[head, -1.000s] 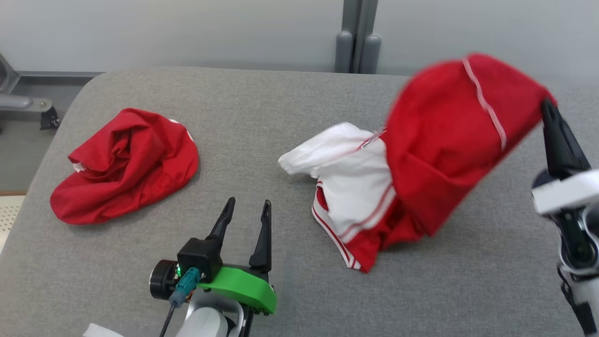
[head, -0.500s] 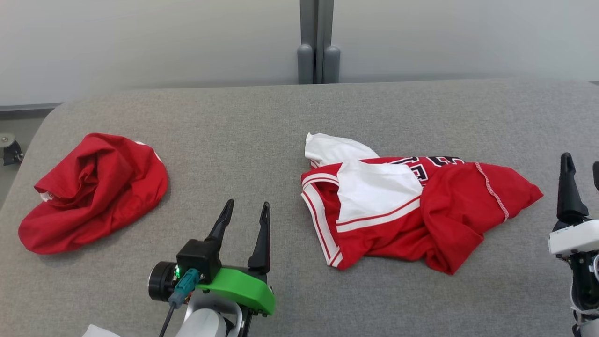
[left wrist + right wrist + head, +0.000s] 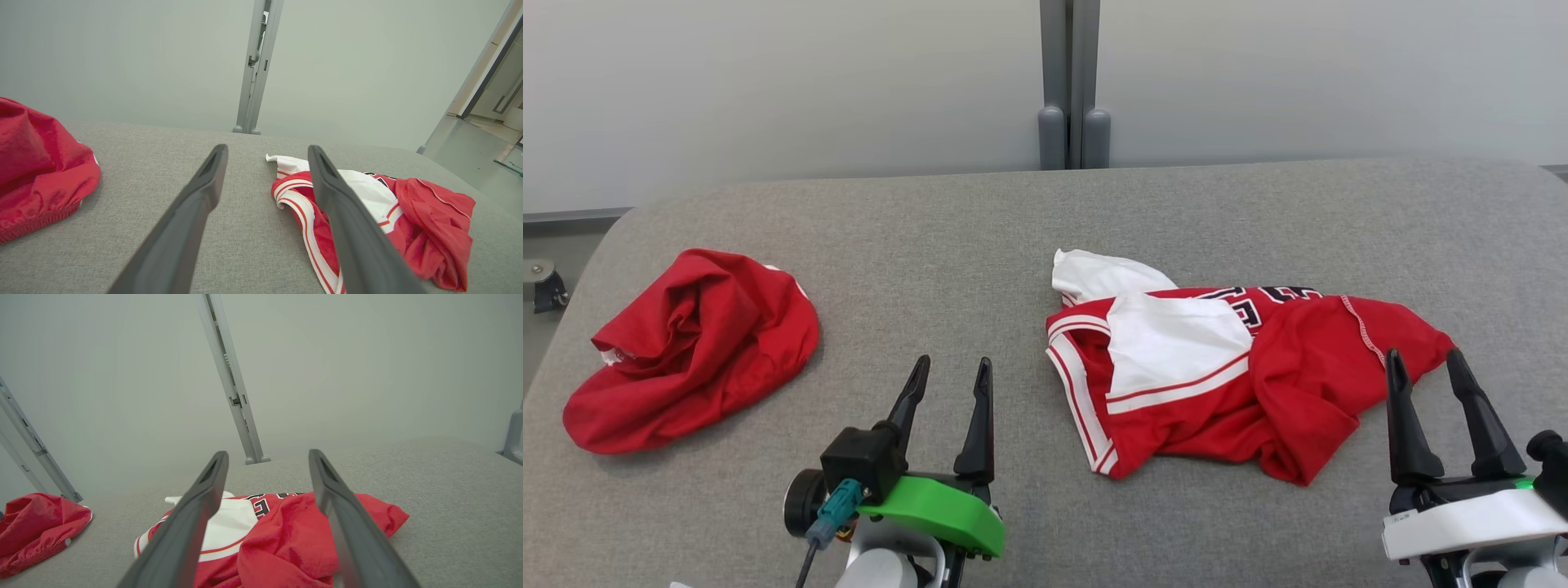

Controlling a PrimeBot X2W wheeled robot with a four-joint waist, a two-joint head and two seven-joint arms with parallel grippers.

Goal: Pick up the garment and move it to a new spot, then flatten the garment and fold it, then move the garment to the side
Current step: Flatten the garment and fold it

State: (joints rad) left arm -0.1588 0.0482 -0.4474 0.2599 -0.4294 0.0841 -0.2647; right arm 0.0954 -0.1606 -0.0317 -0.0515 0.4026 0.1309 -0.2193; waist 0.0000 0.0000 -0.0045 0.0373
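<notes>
The garment is a red jersey with white trim and black lettering, lying crumpled on the grey table right of centre. It also lies low in the right wrist view, where the garment spreads under and beyond my fingers, and at the right of the left wrist view as the garment. My right gripper stands open at its right end, holding nothing. Left of the jersey, my left gripper is open and empty, apart from the cloth. Both grippers' fingers, right gripper and left gripper, are spread wide.
A second, plain red garment lies bunched near the table's left edge. The padded grey table has rounded corners. A grey post rises behind its far edge against a pale wall.
My right gripper opened and let the jersey go; the cloth fell from its raised position onto the table. The right arm came down beside its right end. The head camera also shifted.
</notes>
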